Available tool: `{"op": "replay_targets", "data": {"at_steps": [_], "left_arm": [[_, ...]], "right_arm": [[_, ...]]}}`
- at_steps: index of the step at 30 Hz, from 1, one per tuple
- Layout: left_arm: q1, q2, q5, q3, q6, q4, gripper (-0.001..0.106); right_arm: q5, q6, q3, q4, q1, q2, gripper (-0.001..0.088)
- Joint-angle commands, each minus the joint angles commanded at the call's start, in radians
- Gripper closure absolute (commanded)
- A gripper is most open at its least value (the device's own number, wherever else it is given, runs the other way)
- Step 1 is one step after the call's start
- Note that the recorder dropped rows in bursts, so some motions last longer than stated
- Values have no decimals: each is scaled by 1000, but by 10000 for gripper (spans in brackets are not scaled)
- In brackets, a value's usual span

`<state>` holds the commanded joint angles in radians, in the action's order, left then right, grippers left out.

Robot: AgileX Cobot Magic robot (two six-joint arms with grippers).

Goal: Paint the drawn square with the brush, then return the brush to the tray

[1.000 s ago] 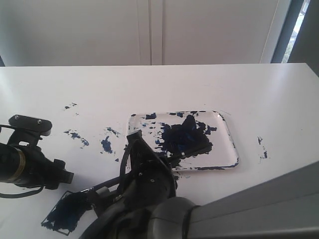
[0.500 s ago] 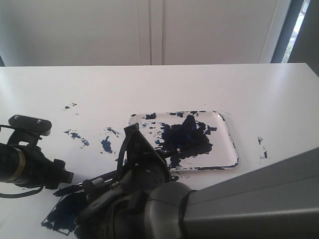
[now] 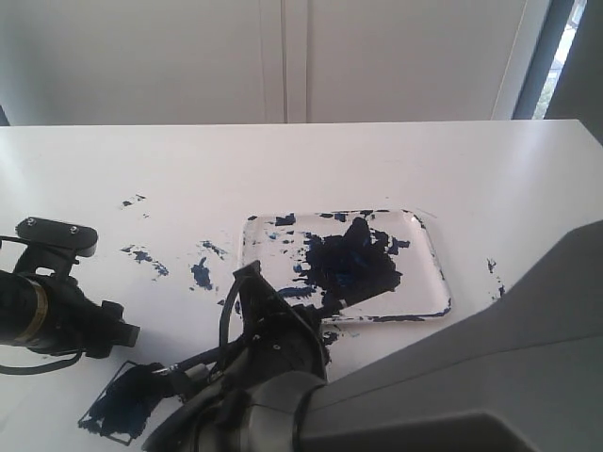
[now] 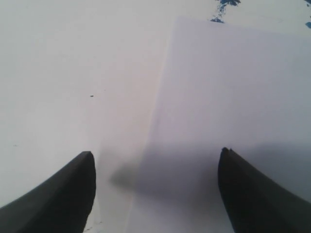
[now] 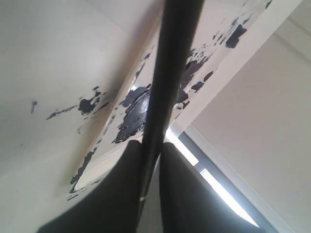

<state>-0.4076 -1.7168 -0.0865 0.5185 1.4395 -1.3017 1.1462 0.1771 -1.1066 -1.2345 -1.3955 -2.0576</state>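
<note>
The drawn square (image 3: 118, 410), smeared dark blue-black inside, lies on the white paper at the near left of the exterior view. The brush (image 3: 193, 363) slants from my right gripper (image 3: 259, 301) down toward the square's upper corner, its dark tip at the smear's edge. In the right wrist view the black brush (image 5: 167, 82) runs between the fingers, and the right gripper (image 5: 150, 145) is shut on it. The tray (image 3: 429, 259), with its dark paint blob, sits just behind the right gripper and also shows as the tray (image 5: 104, 155). My left gripper (image 4: 155, 165) is open over the paper, holding nothing.
The left arm (image 3: 57, 311) is held above the table left of the square. Loose paint specks (image 3: 141, 254) and more specks (image 3: 495, 278) dot the paper. The paper's edge (image 4: 163, 87) runs under the left gripper. The right arm's grey body fills the near right corner.
The right gripper rose with the brush, then came down again, so the tip swept over the square's upper corner. The right arm now fills more of the foreground. The left arm has not moved.
</note>
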Motion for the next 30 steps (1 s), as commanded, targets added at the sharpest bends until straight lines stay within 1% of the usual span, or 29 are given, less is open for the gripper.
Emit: {"op": "replay_targets", "data": {"at_steps": [7,11,15,17,24,27,30], "left_arm": [[0,0,0,0,0,0,304],[0,0,0,0,0,0,304],[0,0,0,0,0,12,304],[0,0,0,3,0,23,304],[0,19,-7,61,2,76,304],[9,30,17,68,2,76,304],[38,30,13,71,2,76,304]], "right_arm": [[37,10,0,-15,4,0,868],[59,14,0,-15,29,-2,868],[75,78,0,-22,58,-2,868],[75,97,0,-22,61,-2,868],[75,132,0,4,66,20,868],[75,162,0,74,106,50,868],[75,232,2,124,148,99,868]]}}
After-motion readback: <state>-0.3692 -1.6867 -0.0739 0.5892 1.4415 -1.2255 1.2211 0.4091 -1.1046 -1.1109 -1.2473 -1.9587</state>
